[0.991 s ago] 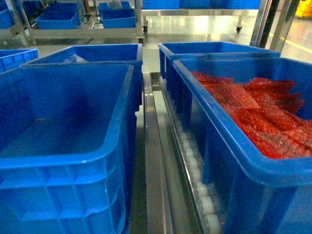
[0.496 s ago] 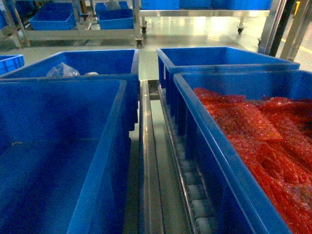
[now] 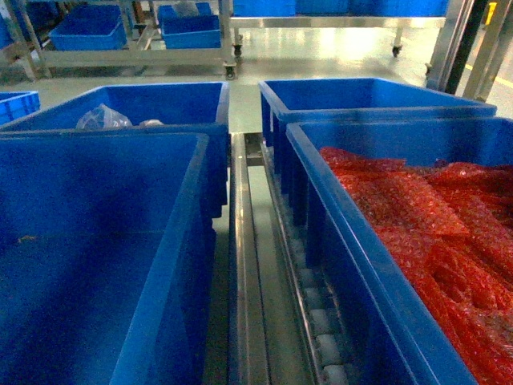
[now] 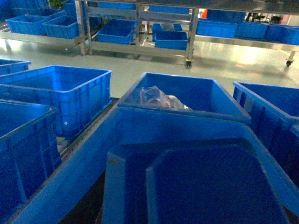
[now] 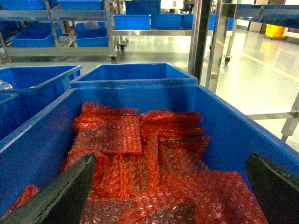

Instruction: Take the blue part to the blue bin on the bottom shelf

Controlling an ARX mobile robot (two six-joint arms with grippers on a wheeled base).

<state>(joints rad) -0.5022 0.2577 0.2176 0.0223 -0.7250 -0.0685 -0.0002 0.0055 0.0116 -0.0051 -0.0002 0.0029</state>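
Your right gripper (image 5: 168, 186) hangs spread wide above the red bubble-wrap bags (image 5: 140, 158); the left gripper is partly closed, most likely on something.

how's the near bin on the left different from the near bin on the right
The near left bin looks empty in the head view, its bare blue floor showing; the near right bin is heaped with red bubble-wrap bags. The right gripper, open, hangs over the right bin. Both are blue plastic crates flanking the roller rail.

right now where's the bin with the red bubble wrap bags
The bin of red bubble wrap bags sits near right in the head view, across the roller rail from the near-left bin; the right gripper hangs open over it.
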